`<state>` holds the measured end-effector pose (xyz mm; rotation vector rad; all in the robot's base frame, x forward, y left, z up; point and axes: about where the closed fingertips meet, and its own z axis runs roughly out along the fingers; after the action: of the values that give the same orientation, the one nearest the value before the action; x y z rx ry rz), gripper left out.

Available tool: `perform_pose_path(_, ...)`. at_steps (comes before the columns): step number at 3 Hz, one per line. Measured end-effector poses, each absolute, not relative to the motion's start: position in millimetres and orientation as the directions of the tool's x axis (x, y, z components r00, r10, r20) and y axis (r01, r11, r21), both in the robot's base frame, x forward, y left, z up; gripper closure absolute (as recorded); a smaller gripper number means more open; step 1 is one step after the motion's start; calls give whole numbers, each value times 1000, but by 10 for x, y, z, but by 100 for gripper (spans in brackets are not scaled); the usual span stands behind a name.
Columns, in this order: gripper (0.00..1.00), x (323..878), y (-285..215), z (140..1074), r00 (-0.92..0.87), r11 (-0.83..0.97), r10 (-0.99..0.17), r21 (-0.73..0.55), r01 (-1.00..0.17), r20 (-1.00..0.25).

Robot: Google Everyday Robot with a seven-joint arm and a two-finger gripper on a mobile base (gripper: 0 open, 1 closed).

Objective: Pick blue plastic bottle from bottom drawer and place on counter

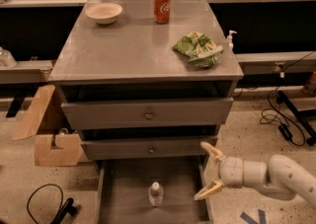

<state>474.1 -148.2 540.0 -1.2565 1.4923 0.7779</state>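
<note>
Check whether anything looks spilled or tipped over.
Nothing stands out. The blue plastic bottle stands upright in the bottom drawer, the open gripper beside its right wall. Only a crumpled green bag lies on the counter.

Only unreadable white script on red can [162, 5]; pincer [200, 171] hovers beside bottom drawer [126, 191].

So the counter [123, 55] is a flat grey top, kinda glossy. At the far left there's a pale bowl [103, 12], and right of that at the far edge is a red soda can [162, 5] standing upright. A crumpled green snack bag [198, 49] lies toward the right side. A small white pump bottle [229, 40] shows at the right edge, can't tell if it's actually on the top. Down low, the claw [200, 171] hangs spread wide, over the right wall of the pulled-out bottom drawer [123, 188].
</note>
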Motion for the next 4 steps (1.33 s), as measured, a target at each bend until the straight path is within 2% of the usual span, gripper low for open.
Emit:
perform_pose_path(1, 0, 4839, -1297, 4846, 27, 242, -283, -99, -965, -959)
perform_pose_path(2, 0, 4816, -1125, 4394, -59, 201, -357, -14, -980, -932)
perform_pose_path(3, 0, 4827, -1131, 4340, -118, 205, -377, 42, -978, -919)
perform_pose_path(4, 0, 4954, -981, 4211, -54, 185, -330, -8, -983, -943)
